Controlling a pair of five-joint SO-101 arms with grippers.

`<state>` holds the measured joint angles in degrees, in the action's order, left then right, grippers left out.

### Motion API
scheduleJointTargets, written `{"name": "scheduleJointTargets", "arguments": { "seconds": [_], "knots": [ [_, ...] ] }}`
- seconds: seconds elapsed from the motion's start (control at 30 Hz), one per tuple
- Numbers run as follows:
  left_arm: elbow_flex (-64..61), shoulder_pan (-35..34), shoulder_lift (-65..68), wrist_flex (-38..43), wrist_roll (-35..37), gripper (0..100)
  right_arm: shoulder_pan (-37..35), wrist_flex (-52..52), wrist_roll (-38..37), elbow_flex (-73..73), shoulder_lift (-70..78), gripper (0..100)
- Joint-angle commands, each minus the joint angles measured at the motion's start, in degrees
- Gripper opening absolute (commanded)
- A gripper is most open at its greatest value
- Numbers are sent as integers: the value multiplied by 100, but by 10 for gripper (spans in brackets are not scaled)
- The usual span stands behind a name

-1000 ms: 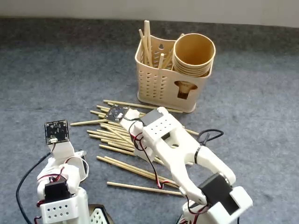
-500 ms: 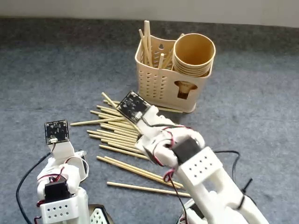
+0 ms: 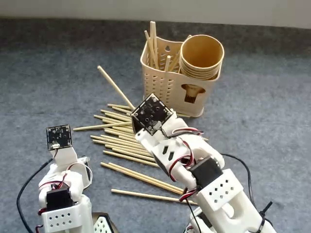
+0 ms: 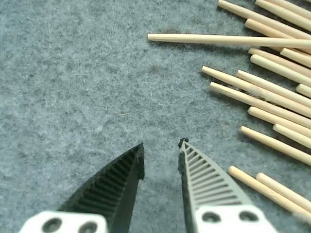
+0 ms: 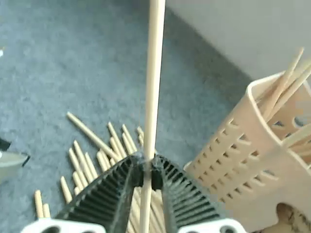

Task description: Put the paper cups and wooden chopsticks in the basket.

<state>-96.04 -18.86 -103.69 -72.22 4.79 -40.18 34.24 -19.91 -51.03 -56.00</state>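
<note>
Right gripper [image 5: 146,171] pinches one slim round wooden chopstick [image 5: 155,68]. Left gripper [image 4: 161,148]: ribbed fingers [image 4: 119,182] narrowly parted, holding nothing. Perforated plastic basket [image 3: 163,87] holds one paper cup stack [image 3: 201,57].

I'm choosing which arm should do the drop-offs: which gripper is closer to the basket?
Right. The right gripper, shut on a chopstick, is raised close to the basket; the left gripper, open, hangs over bare carpet on the left side of the chopstick pile.

Overhead view, wrist close-ups — common chopsticks [image 3: 116,142]
</note>
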Motion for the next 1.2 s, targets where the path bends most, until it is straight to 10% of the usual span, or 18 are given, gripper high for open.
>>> {"name": "scheduleJointTargets", "arguments": {
  "seconds": [0.0, 0.4, 1.17],
  "knots": [
    [-119, -31, 13, -18, -9, 130, 75, -1218, 62, 66, -101, 5],
    [-119, -31, 13, -18, -9, 130, 910, -3908, 53, 92, -84, 5],
    [-119, -31, 13, -18, -9, 130, 1771, -5226, 62, 1138, 2958, 5]
  ]
}}
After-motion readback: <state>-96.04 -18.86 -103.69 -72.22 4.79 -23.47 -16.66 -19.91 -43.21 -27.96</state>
